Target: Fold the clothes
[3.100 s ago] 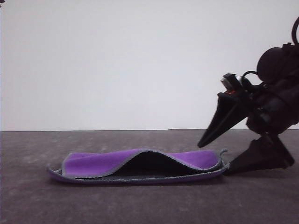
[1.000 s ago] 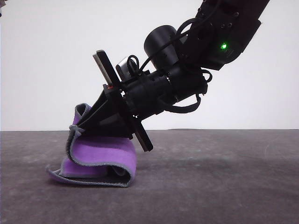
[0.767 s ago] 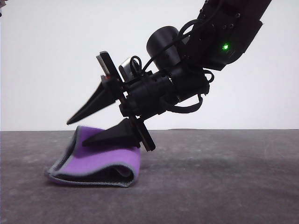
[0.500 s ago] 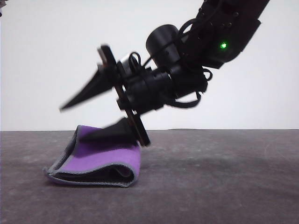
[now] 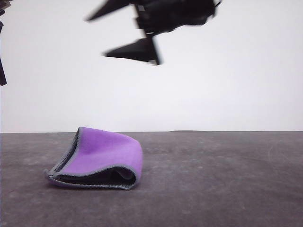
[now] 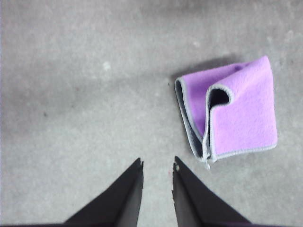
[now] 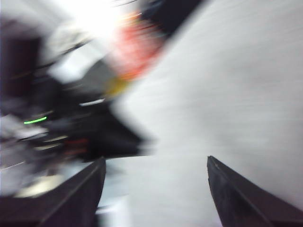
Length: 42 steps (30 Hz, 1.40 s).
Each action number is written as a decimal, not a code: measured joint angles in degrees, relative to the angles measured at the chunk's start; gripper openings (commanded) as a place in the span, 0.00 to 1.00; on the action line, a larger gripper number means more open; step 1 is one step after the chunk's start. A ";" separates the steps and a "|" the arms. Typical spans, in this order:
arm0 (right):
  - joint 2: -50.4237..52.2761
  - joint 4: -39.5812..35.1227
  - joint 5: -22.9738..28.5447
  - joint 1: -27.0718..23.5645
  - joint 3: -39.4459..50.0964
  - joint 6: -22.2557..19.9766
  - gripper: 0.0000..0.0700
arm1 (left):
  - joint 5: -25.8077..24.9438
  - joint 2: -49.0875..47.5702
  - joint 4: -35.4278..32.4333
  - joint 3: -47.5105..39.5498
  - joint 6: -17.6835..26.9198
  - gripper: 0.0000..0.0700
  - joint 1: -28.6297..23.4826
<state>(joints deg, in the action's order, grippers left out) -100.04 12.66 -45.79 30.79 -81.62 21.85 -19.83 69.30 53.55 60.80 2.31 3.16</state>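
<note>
A: Front view first. Our right gripper (image 5: 102, 33) hangs high above the table (image 5: 218, 179), its two dark fingers (image 5: 130, 51) spread wide with nothing between them, blurred by motion.

B: And our left gripper (image 6: 157, 177), in the left wrist view, has its fingers (image 6: 130, 189) parted only by a narrow gap, empty, over bare table (image 6: 85, 94).

A: We see the cloth (image 5: 97, 161) lying on the table's left part, well below the right gripper. It is folded over, purple face outward, grey stitched edge along the fold, a dark face showing in the opening underneath.

B: From the left wrist view we get its shape from above: the cloth (image 6: 232, 111) is a rough square with one purple flap curled back and a small dark pocket at the fold. It sits near the left fingers, not touching.

A: The table is dark grey and speckled; behind it we see a plain white wall (image 5: 227, 94).

B: The right wrist view is smeared. We make out the spread fingers (image 7: 236, 194), a pale surface, and dark shapes with a green light and a red patch that we cannot identify.
</note>
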 measured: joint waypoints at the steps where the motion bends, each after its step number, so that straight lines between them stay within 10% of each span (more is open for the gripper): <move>1: 1.14 3.98 3.51 -0.96 0.00 -2.81 0.61 | -0.01 0.00 -0.37 0.00 0.00 0.16 -0.12; 12: 19.37 32.04 42.92 -7.88 0.12 -24.23 0.61 | -0.01 0.00 -5.76 0.00 0.03 0.16 -2.80; 33: 42.72 28.28 44.32 -15.15 27.02 -24.85 0.61 | -0.01 0.00 -5.98 0.00 0.02 0.16 -4.18; 35: 42.82 27.73 44.32 -15.15 27.01 -24.71 0.51 | -0.01 0.00 -5.98 0.00 0.02 0.15 -4.18; 37: 42.83 27.74 44.32 -15.15 27.01 -24.53 0.10 | -0.01 0.00 -5.94 0.00 0.02 0.02 -4.15; 42: 42.83 27.71 44.32 -15.15 27.01 -24.67 0.02 | -0.01 0.00 -5.40 0.00 0.03 0.00 -4.18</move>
<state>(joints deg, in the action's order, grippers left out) -57.21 40.37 -1.48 15.64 -54.61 -2.82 -19.84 69.30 48.15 60.80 2.34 -1.02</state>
